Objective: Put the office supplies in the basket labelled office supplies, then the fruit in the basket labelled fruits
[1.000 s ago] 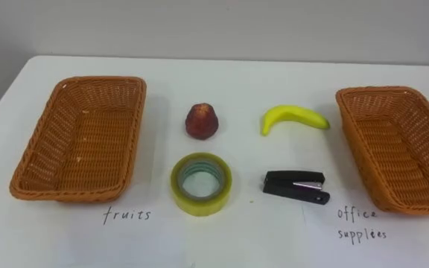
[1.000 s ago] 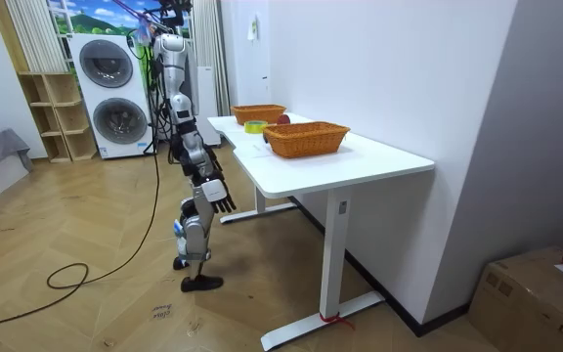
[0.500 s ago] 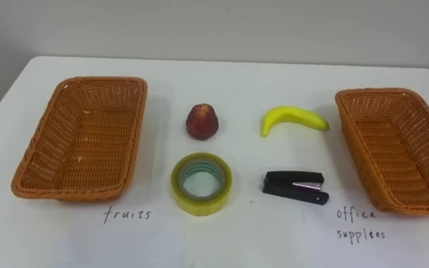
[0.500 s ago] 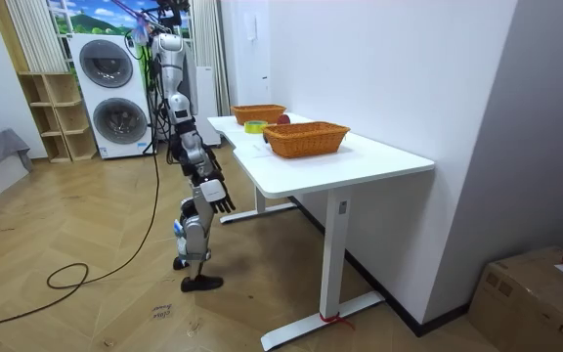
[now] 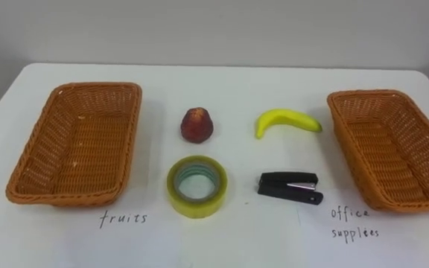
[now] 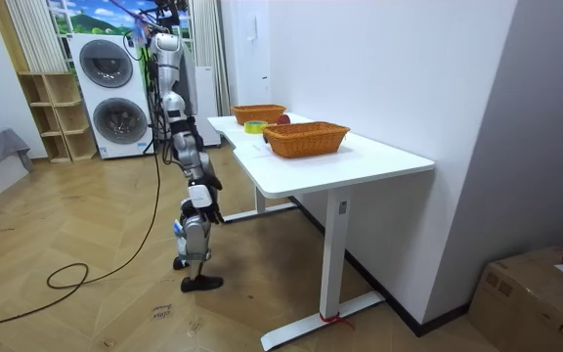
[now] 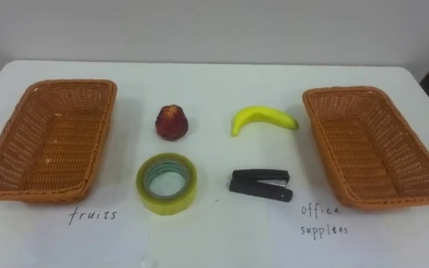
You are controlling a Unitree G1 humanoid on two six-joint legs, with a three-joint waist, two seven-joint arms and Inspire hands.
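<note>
We see a white desk (image 5: 229, 82) with a brown oblong wicker basket (image 5: 95, 87) at the left and a matching brown wicker basket (image 5: 363, 94) at the right. Each has its long axis running away from the robot. Between them, on the bare desk top, lie four things, all apart from one another. The yellow curved banana (image 5: 285, 119) lies crosswise, long axis left to right, its arch bowed toward the far edge and its left tip dipping toward us. Left of it sits a small red fruit (image 5: 197, 124). Nearer us, the black stapler (image 5: 289, 186) also lies left to right, and the yellow roll of tape (image 5: 196, 205) lies flat, hole upward. The eye views give us a handwritten label (image 5: 124, 218) before each basket. The room view gives us the robot standing at the desk's edge, its right hand (image 6: 207, 189) hanging low beside its leg. That hand is wide open.
</note>
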